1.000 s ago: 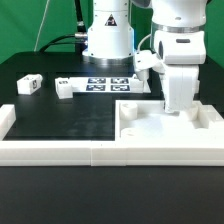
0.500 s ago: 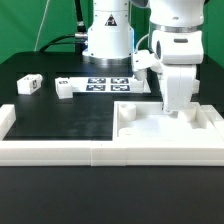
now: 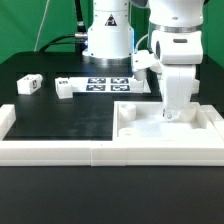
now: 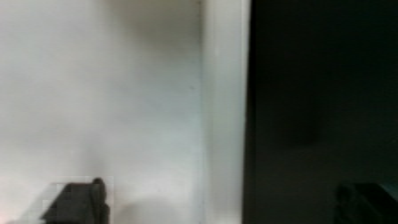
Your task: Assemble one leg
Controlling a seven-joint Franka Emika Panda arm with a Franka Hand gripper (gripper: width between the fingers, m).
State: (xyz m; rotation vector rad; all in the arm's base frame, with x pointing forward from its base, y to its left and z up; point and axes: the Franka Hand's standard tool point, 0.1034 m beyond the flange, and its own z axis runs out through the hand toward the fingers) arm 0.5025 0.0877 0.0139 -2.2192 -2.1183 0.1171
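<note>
I am hovering the spread, empty hand (image 3: 171, 113) over the large flat white plastic panel (image 3: 140, 128), having just opened my fingers

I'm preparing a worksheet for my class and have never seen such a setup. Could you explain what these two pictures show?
The white machine is a robot arm ending in two fingers. The clear picture comes from a camera off the arm. The blurry one comes from a camera on its wrist. On the black table lie two small white legs, a marker board, a long white border rail and a large white panel. The fingers stand apart above the panel's edge and seem to hold nothing.
</note>
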